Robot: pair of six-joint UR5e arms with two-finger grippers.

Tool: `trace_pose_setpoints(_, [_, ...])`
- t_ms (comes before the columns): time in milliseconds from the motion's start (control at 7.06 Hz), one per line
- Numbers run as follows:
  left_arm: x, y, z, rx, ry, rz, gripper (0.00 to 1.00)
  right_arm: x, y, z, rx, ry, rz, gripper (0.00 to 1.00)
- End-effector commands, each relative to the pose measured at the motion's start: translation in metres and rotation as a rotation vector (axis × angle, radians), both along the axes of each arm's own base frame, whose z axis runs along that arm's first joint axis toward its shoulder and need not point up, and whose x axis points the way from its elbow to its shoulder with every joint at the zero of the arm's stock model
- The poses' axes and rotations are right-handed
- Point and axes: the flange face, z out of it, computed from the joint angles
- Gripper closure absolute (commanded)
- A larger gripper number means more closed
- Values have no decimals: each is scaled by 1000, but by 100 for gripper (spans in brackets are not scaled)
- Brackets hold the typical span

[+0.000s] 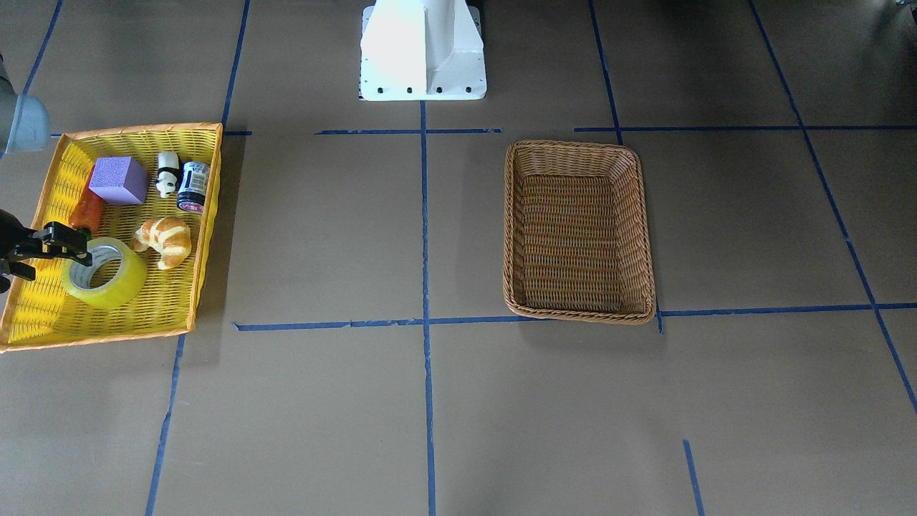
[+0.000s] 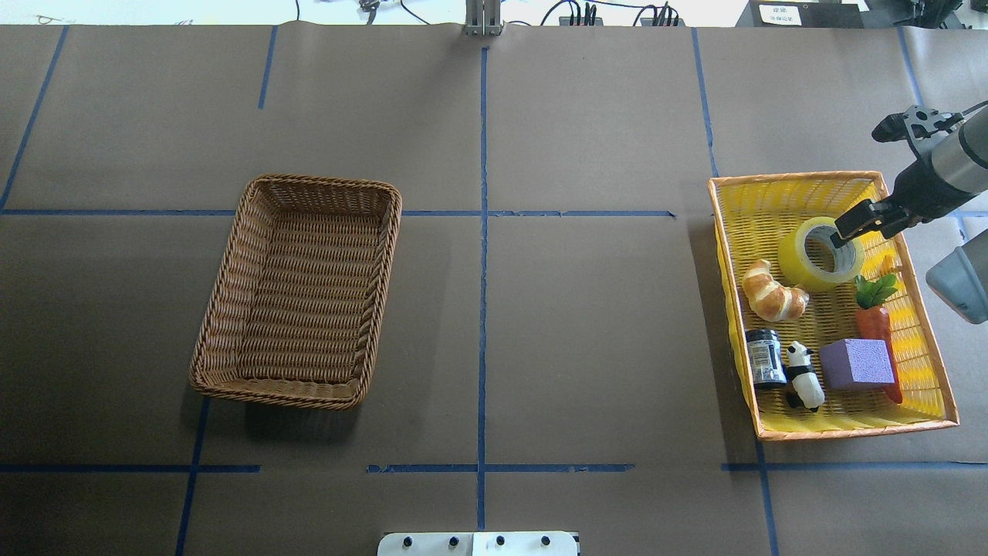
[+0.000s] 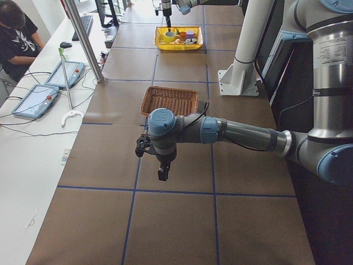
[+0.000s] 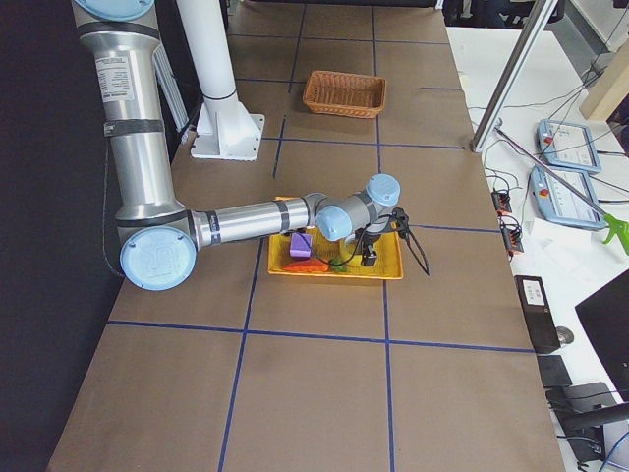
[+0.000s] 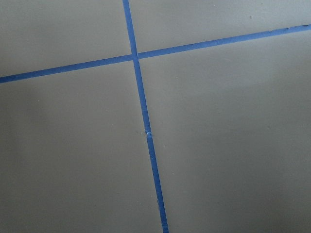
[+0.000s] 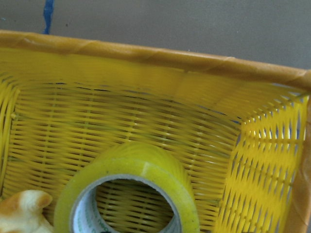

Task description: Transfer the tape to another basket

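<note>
Desk (image 2: 540,324) papered brown: tape (image 2: 795,259) in yellow tray (image 2: 849,430), croissant (image 2: 772,292) just beside, carrot (image 2: 876,324) near. right fingers (image 2: 849,226) over its core, wide apart. basket (image 2: 309,301) well apart.

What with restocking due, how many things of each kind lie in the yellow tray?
tape: 1
croissant: 1
carrot: 1
purple block: 1
panda figure: 1
dark jar: 1
Total: 6

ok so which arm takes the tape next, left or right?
Right. The right gripper hangs open at the rim of the tape in the yellow tray. The left gripper hangs over bare table, past the wicker basket from the tray.
</note>
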Motion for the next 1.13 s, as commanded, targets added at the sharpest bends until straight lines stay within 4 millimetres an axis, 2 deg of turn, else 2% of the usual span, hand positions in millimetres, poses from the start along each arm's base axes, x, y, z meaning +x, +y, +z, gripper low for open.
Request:
trace_pose_setpoints(0, [0, 0, 0, 0, 0, 0, 0, -13, 2, 10, 1, 25, -16, 18])
trace_pose_setpoints(142, [0, 0, 0, 0, 0, 0, 0, -16, 3, 13, 2, 37, -19, 25])
trace_pose_setpoints(425, [0, -1, -2, 3, 0, 0, 0, -20, 4, 21, -13, 46, -25, 58])
trace_pose_setpoints(567, [0, 0, -5, 12, 2, 1, 0, -21, 2, 20, -11, 43, -26, 99])
trace_pose_setpoints(708, [0, -1, -8, 15, 0, -3, 0, -22, 0, 14, -3, 37, -25, 100])
trace_pose_setpoints(850, [0, -4, -12, 22, 3, -4, 0, -8, -4, -5, 19, 3, -5, 100])
trace_pose_setpoints(992, [7, -4, -30, 51, 102, 1, 0, 16, 2, -72, 89, -104, 8, 100])
